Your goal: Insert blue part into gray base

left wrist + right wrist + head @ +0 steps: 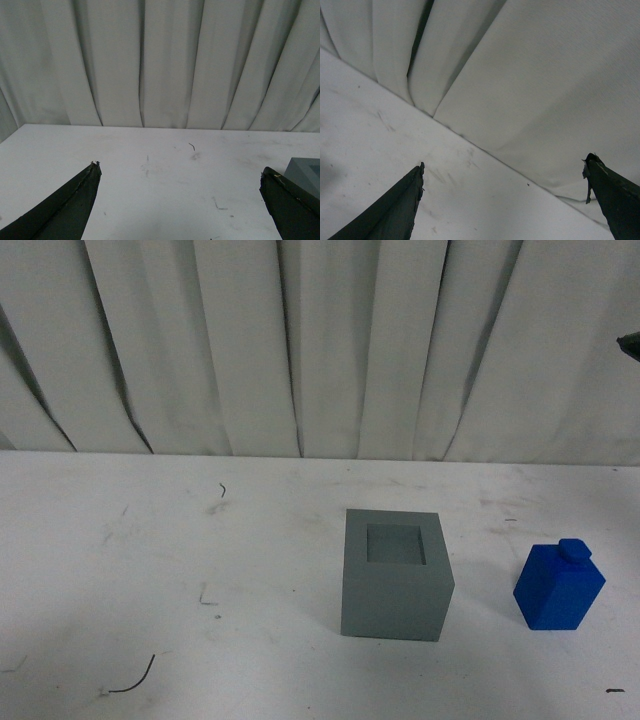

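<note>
Blue part [559, 587]: one small bright blue block with a round stud on top. It is standing upright on the white table [150, 570], to the right of the gray base as the front camera sees it. It is sitting apart from the base with bare tabletop between them, turned so that one corner is facing the camera.

Gray base [393, 575]: one matte gray cube, resting flat near the middle of the table. The square recess in its top face is pointing upward and showing a darker gray floor. In the left wrist view one corner of the cube [305, 167] is peeking past a dark finger.

Left gripper [180, 170]: it is hovering over the scuffed tabletop. Its two dark fingers [65, 210] are spreading wide apart, released and gripping no object.

Right gripper [504, 164]: it is looking along the table toward the curtain. Its fingers [390, 210] are likewise spreading wide, released.

Curtain [300, 340]: pale pleated fabric, hanging along the far edge of the table.

Table marks: thin dark scratches and smudges are showing on the surface.
</note>
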Tool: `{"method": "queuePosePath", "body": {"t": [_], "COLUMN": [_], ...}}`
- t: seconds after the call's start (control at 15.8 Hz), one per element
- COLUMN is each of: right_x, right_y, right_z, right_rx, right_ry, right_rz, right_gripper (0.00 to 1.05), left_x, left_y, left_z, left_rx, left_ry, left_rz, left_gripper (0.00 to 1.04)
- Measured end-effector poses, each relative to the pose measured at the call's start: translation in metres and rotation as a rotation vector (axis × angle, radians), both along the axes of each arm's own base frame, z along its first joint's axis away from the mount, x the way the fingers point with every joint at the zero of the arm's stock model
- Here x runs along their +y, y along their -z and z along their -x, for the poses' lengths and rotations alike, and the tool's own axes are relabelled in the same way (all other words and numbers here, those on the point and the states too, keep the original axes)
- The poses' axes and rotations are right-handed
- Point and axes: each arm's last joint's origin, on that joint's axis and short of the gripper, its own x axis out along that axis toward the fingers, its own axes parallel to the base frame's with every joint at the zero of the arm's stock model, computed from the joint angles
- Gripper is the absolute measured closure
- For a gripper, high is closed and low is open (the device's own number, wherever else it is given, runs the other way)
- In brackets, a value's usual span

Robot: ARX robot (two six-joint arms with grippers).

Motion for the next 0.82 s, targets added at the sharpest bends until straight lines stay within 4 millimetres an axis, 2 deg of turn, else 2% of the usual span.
{"method": "queuePosePath", "body": {"t": [0.06,0.19,0.38,0.57,0.82], "right_x": [0.0,0.0,-0.002,-0.012,-0.012], "right_y": [-0.003,0.002,0.019,0.034,0.049], "right_z": [-0.007,-0.009,-0.007,-0.007,-0.013], "right_rx": [0.024,0.125,0.264,0.375,0.47], "right_ry": [-0.053,-0.182,-0.358,-0.468,-0.609], "right_rz": [0.074,0.168,0.304,0.404,0.513], "right_gripper": [0.06,0.06,0.06,0.06,0.06], "left_x": [0.0,0.0,0.0,0.0,0.0], "left_y": [0.0,0.0,0.0,0.0,0.0], "left_z": [0.0,0.0,0.0,0.0,0.0], "left_rx": [0.0,0.0,0.0,0.0,0.0], "left_ry": [0.0,0.0,0.0,0.0,0.0], "left_rz": [0.0,0.0,0.0,0.0,0.0], "left_gripper": [0.07,0.07,0.07,0.07,0.07]}}
